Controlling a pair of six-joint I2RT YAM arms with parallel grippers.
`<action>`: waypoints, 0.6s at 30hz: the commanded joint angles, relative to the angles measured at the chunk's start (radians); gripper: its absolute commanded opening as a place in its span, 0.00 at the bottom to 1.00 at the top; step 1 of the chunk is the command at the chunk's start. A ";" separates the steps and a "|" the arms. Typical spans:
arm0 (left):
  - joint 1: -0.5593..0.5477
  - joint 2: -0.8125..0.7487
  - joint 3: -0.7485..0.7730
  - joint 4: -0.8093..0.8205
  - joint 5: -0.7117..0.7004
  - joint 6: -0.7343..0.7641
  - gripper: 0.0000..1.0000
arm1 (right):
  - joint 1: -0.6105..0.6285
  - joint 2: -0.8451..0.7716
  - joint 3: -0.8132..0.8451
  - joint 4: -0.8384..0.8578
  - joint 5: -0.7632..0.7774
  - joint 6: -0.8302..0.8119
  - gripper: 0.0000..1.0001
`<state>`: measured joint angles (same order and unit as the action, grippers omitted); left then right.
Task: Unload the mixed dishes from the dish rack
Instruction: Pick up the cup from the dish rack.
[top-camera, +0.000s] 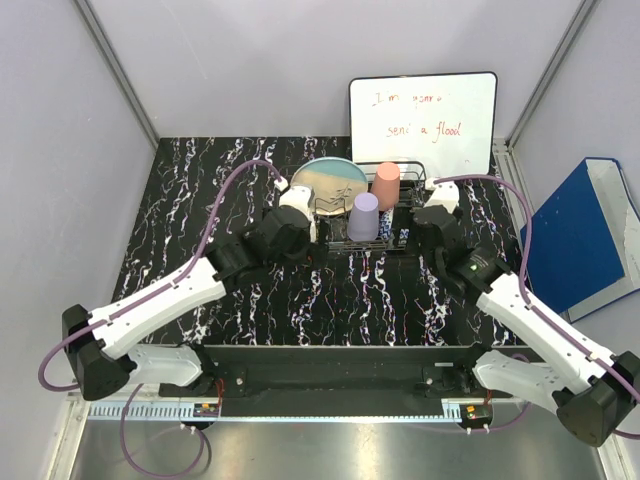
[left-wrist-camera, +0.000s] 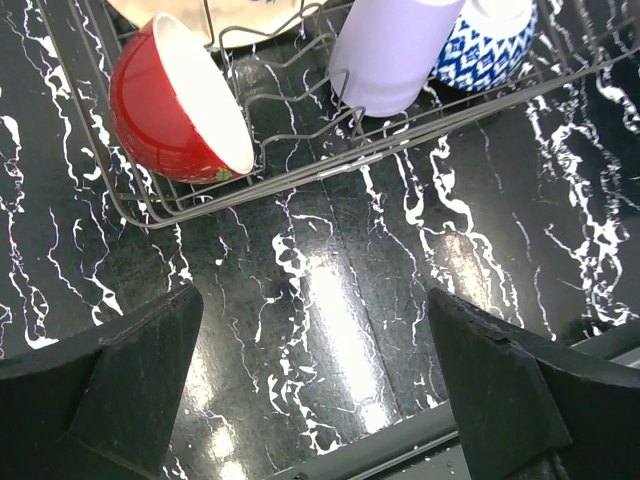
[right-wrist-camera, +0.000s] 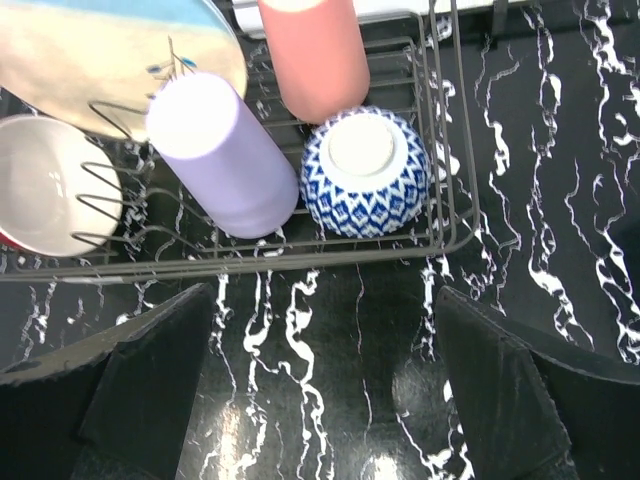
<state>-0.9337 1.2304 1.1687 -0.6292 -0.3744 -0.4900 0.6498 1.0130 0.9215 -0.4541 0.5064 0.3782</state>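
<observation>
Layout: the dish rack (top-camera: 410, 190) sits toward the far edge of the counter (top-camera: 200, 200), about mid-width, and looks fully loaded. At its far-left end the large plate (top-camera: 328, 182) stands on edge. In the near-left corner the red bowl (left-wrist-camera: 165, 110) lies tipped on its side, cream inside facing the rack's middle. By the front rail stands the lavender cup (top-camera: 363, 218), with the salmon-pink cup (top-camera: 386, 185) behind it to the right; both look mouth-down. The blue-and-white bowl (right-wrist-camera: 365, 175) is inverted in the near-right corner. You can pick out the red bowl in both wrist views.

Risks as you go in:
- The two cups and the blue-and-white bowl are packed tight, touching or nearly so. Lifting one at an angle would likely topple a neighbour.
- The wire dividers cross the red bowl's mouth. A snagged rim could drag the light rack along the counter.
- The plate is glossy and upright. A shallow pinch on its rim may slip and let it roll.
- Both arms crowd the same front rail, so mind them meeting.

Grippers:
- The left gripper (left-wrist-camera: 312, 330) hangs over bare counter just short of the rack's near-left corner. Its jaws are spread wide, holding and touching nothing.
- The right gripper (right-wrist-camera: 325, 320) hangs just short of the near-right corner. Its jaws are wide apart too, and empty.
</observation>
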 joint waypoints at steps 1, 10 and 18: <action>0.001 -0.052 -0.004 0.054 0.002 0.007 0.99 | 0.004 -0.045 0.030 0.093 0.011 -0.042 1.00; 0.003 -0.137 -0.072 0.178 0.109 0.063 0.99 | 0.004 0.129 0.172 -0.023 0.056 -0.093 1.00; 0.012 -0.239 -0.122 0.217 0.060 0.070 0.99 | -0.002 0.328 0.296 0.075 -0.067 -0.094 1.00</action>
<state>-0.9333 1.0389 1.0573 -0.4950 -0.3027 -0.4404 0.6498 1.3285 1.1522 -0.4522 0.5468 0.3126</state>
